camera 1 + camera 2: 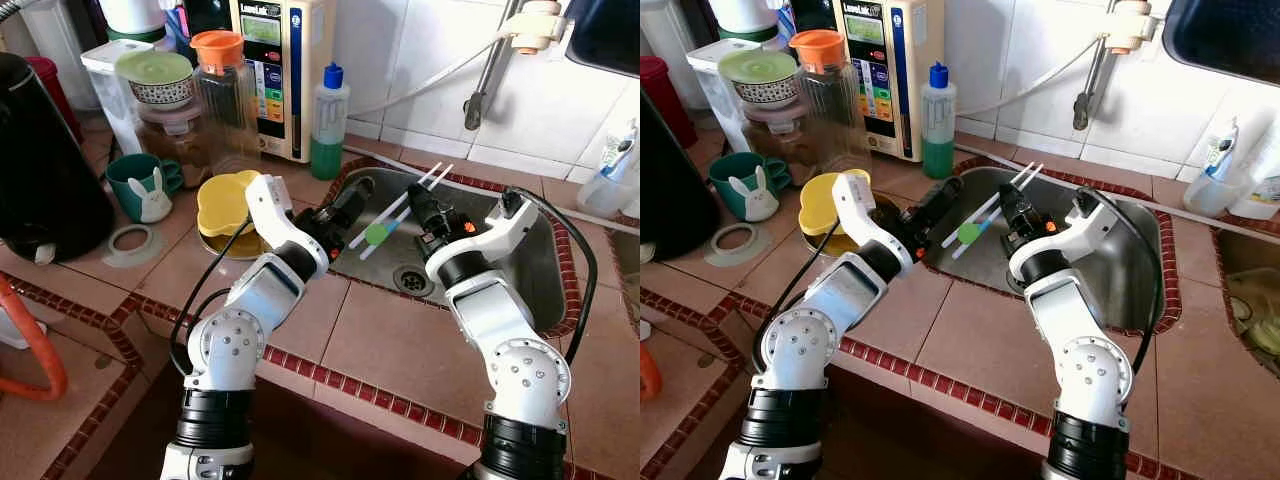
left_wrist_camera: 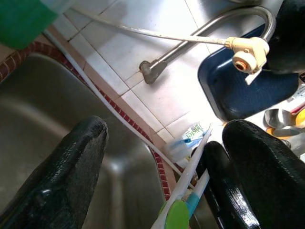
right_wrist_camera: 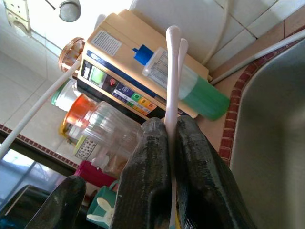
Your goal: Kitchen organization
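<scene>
A pair of white chopsticks, joined by a green disc partway along and with a blue part on one stick, is held slanting over the left side of the steel sink. My right gripper is shut on them; the right wrist view shows both white sticks pinched between its fingers. My left gripper is open just left of them, at the sink's left rim. In the left wrist view the green disc lies between its spread fingers, untouched.
The drain lies below the grippers. On the counter to the left are a yellow container, a teal rabbit mug, an orange-lidded jar, a green soap bottle and a black kettle. A tap hangs behind the sink.
</scene>
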